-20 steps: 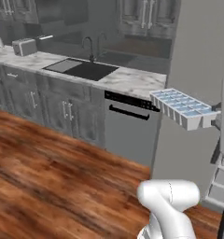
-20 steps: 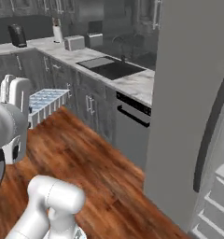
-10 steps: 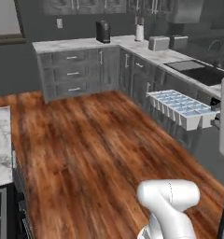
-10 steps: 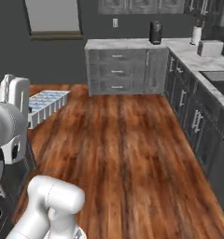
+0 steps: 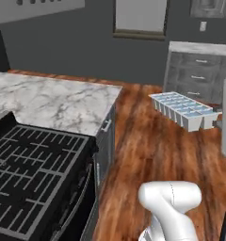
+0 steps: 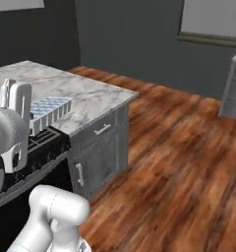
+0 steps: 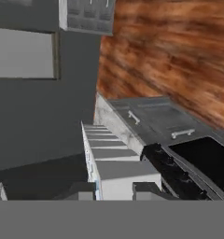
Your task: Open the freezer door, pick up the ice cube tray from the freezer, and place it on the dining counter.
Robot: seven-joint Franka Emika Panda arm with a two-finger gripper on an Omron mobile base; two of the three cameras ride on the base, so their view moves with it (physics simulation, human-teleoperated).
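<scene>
The ice cube tray point(image 5: 184, 109) is hanging level in the air above the wooden floor point(image 5: 152, 141), held at its near end by the gripper point(image 7: 114, 190), whose two dark fingertips are clamping the tray's short end between them in the hand view. In the right base view the tray point(image 6: 48, 109) is showing against the white marble tabletop point(image 6: 80, 93) beside the white hand. A black stove grate point(image 5: 35, 164) is lying just beside that marble slab, above a black oven front. A dark grey wall with a pale window point(image 5: 141, 16) is standing beyond the floor
</scene>
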